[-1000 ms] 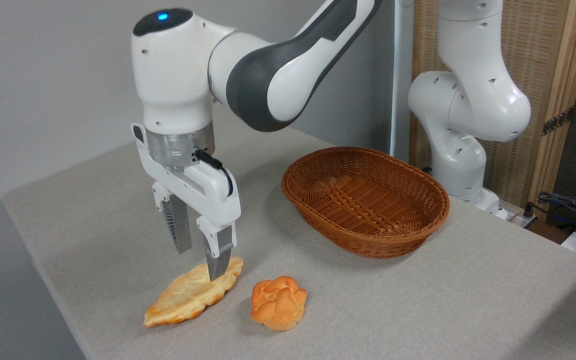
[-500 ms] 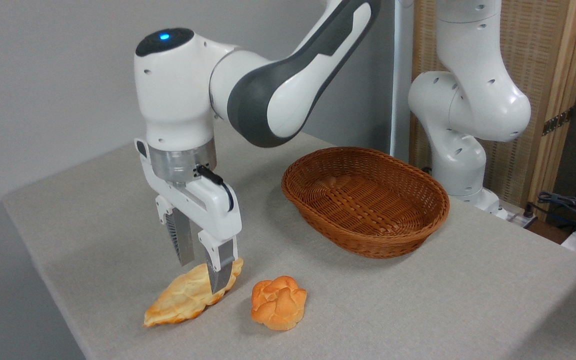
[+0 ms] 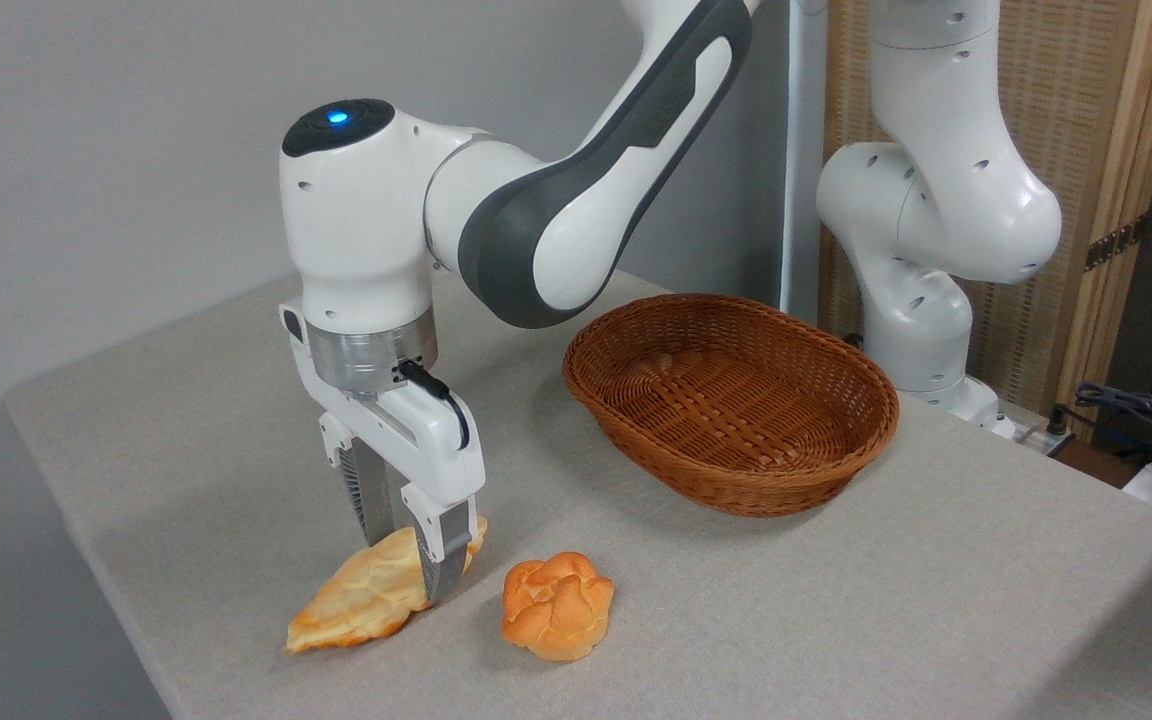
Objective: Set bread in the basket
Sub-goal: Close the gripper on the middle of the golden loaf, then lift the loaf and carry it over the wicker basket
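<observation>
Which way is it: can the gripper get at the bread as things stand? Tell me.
Probably yes. The gripper is down astride the bread, one finger on each side, nothing else between them; the bun lies clear to the right.

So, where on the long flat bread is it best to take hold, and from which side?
Probably across the narrow width near the upper right end of the bread, coming straight down from above. It lies flat on the table, so only its thin side edges offer opposing faces. The end effector already straddles it there, fingers pointing down.
</observation>
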Motion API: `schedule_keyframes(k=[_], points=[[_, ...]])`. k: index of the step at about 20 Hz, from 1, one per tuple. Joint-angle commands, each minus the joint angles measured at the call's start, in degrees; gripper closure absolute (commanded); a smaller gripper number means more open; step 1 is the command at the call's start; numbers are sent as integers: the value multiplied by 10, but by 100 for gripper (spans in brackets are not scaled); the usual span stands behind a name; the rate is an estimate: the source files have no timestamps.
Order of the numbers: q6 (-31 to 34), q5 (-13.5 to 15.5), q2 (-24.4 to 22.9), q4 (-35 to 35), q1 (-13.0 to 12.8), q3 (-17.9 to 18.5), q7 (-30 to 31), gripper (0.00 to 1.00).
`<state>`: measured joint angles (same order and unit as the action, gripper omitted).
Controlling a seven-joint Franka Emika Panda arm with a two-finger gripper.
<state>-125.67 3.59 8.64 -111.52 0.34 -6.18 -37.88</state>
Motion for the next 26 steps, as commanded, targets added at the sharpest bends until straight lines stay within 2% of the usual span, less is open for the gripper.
schedule_keyframes(k=[1,3,5,14,16,18,20,23,26], points=[[-13,-5,3,-4,1,-1,-4,30],[-14,-5,5,-4,1,-1,-4,51],[-14,-4,5,-4,1,-1,-4,56],[-13,-4,4,-2,2,-1,-4,55],[-10,-3,-4,4,2,-1,-3,55],[5,15,-34,9,4,0,0,54],[46,47,-72,9,14,0,-4,54],[122,51,-122,8,13,4,-7,54],[235,50,-172,2,9,6,-45,51]])
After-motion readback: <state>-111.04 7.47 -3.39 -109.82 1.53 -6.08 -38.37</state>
